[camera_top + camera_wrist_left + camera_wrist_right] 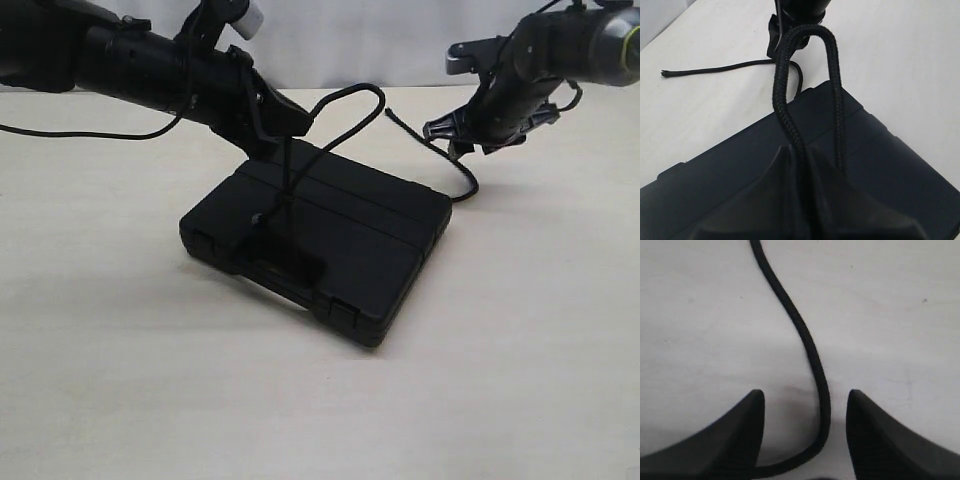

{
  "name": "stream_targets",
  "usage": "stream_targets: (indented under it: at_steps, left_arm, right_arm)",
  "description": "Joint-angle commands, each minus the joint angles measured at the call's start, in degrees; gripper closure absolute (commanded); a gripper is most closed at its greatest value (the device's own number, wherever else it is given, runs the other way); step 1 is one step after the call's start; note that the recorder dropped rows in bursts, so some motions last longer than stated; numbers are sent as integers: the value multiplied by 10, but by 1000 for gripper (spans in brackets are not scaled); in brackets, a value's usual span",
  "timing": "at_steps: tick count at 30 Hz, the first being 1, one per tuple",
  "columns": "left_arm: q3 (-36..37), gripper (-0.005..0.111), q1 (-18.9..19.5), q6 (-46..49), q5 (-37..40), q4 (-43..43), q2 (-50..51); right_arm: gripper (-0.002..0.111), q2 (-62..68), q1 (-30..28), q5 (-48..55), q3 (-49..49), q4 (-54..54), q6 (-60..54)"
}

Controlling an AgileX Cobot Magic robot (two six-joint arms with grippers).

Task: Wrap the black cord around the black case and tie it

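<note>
The left gripper (pixel 283 122) was clenched on the black cord (pixel 779 95), holding a loop raised over the left-centre of the central black case (pixel 350 230), probably to keep the wrap taut, while the right gripper (pixel 805 395), released, straddled the loose tail to the case's far right.

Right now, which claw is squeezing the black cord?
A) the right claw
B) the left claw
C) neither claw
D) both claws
B: the left claw is shut tight on a loop of the black cord above the black case, while the right claw stands open with the cord just lying loose between its fingers.
</note>
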Motion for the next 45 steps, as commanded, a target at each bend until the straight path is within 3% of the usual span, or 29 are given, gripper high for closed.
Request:
stream_targets:
  at_steps: [1, 3, 10, 16, 20, 24, 28, 31, 35, 37, 40, 42, 45]
  left_arm:
    - [0, 107, -1, 3, 6, -9, -2]
    - [0, 107, -1, 4, 6, -9, -2]
    - [0, 107, -1, 15, 8, -6, -2]
    - [0, 107, -1, 19, 24, -3, -2]
    - [0, 107, -1, 25, 36, -8, -2]
    - [0, 107, -1, 26, 40, -7, -2]
    - [0, 107, 8, 27, -17, -3, -2]
    - [0, 107, 35, 27, -31, -9, -2]
    - [0, 107, 68, 51, -8, -71, -2]
    - [0, 107, 68, 70, 13, -82, -2]
    - [0, 107, 67, 87, 52, -81, -2]
    - [0, 107, 67, 86, 74, -52, -2]
    - [0, 107, 67, 23, 79, 71, -2]
  right_arm:
    - [60, 43, -11, 21, -35, 0, 9]
    - [61, 54, -11, 32, -44, 32, -33]
    - [84, 12, -8, 62, -30, 192, -204]
    - [104, -64, -8, 47, 107, 197, -267]
    - [104, -90, 4, -49, 216, 236, -270]
    - [104, -93, 37, -69, 281, 279, -315]
    - [104, -100, 121, -97, 344, 279, -350]
    - [104, -128, 149, -102, 351, 282, -372]
    - [104, -192, 108, -175, 353, 308, -310]
    - [104, -210, 75, -219, 353, 324, -224]
    - [104, -192, 58, -253, 342, 324, -230]
    - [104, -154, 79, -205, 305, 338, -243]
    - [104, -115, 116, -148, 274, 339, -264]
